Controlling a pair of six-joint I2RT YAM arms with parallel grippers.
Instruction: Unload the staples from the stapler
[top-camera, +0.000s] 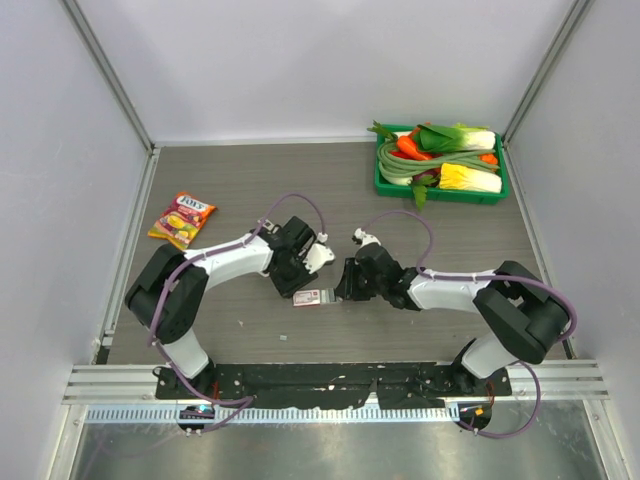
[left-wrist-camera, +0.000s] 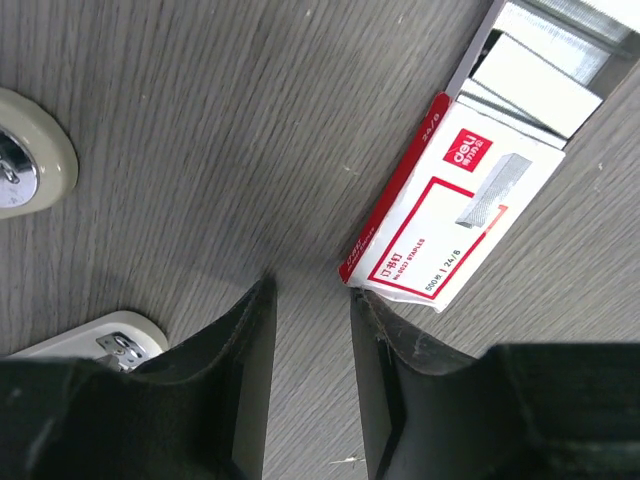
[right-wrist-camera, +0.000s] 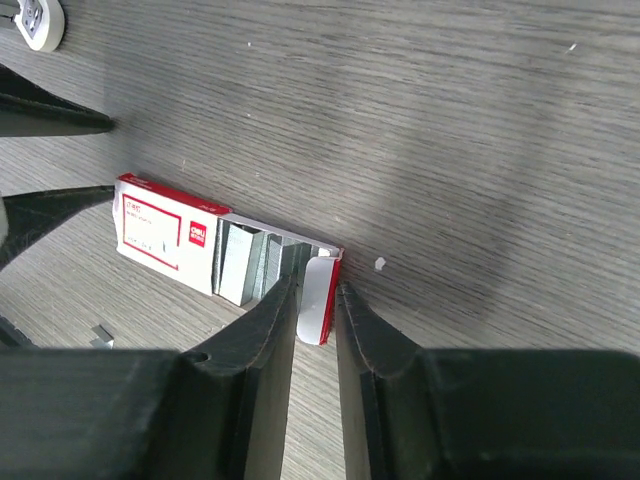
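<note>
the step in hand looks to be box work rather than stapler work: the right gripper (right-wrist-camera: 317, 295) is pinched on the white end flap of the staple box (left-wrist-camera: 450, 220), whose tray stands partly drawn out. the left gripper (left-wrist-camera: 312, 300) has its jaws a narrow gap apart with nothing between them, one fingertip right at the box's near corner. to do this well, the right pinch should stay level and move only along the box's long axis. the left finger should brace the sleeve without tipping it, or the packed blocks may slide out. the stapler (left-wrist-camera: 35, 150) lies on the table (left-wrist-camera: 200, 100) just left of the left gripper, apart from the box. only pale rounded ends with metal inside show, so i cannot tell whether it is open. counting: one stapler, one staple box, two grippers. the staples (left-wrist-camera: 540, 70) sit as several silvery blocks in the tray, too crowded to number. one loose little strip (right-wrist-camera: 100, 335) lies on the table. farther off lie one snack packet (top-camera: 182, 219) and one green crate (top-camera: 440, 197) of vegetables.
</note>
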